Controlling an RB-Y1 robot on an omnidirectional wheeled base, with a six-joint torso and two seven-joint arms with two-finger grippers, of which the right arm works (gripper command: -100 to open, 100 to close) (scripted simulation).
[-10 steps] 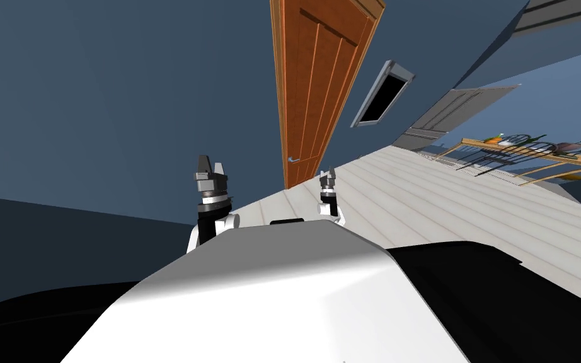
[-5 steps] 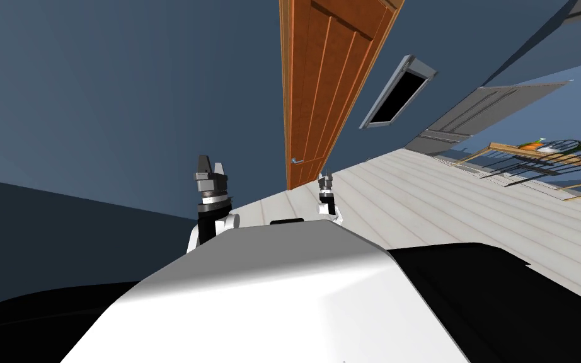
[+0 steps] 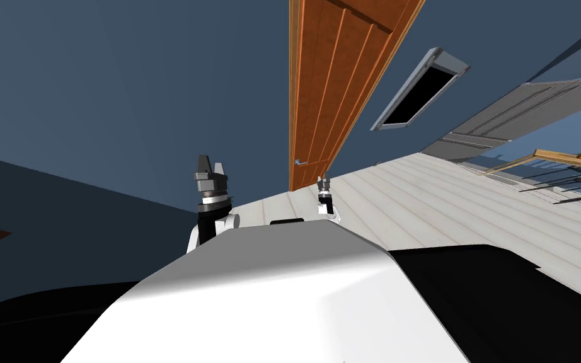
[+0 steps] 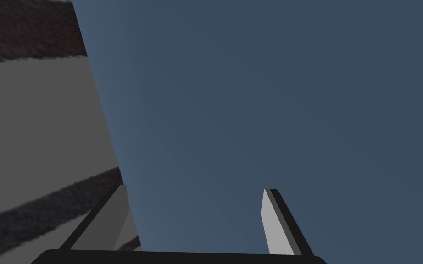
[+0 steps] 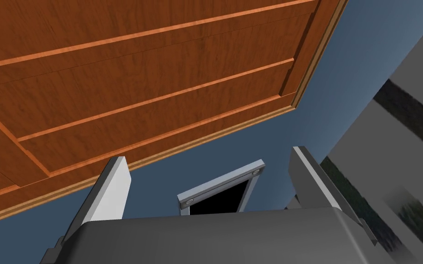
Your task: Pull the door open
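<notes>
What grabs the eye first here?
The orange-brown panelled door in the dark blue wall ahead, with a small pale handle near its left edge. The right gripper is raised short of that handle, open. A grey frame around a black area hangs right of the door.

No text, label, brand, number or sign can be read here. The brown panelled door point(image 3: 339, 82), its small handle point(image 3: 300, 162) and the dark blue wall point(image 3: 125, 94) are plain surfaces, and the grey-framed panel point(image 3: 421, 91) on that wall holds plain black.
</notes>
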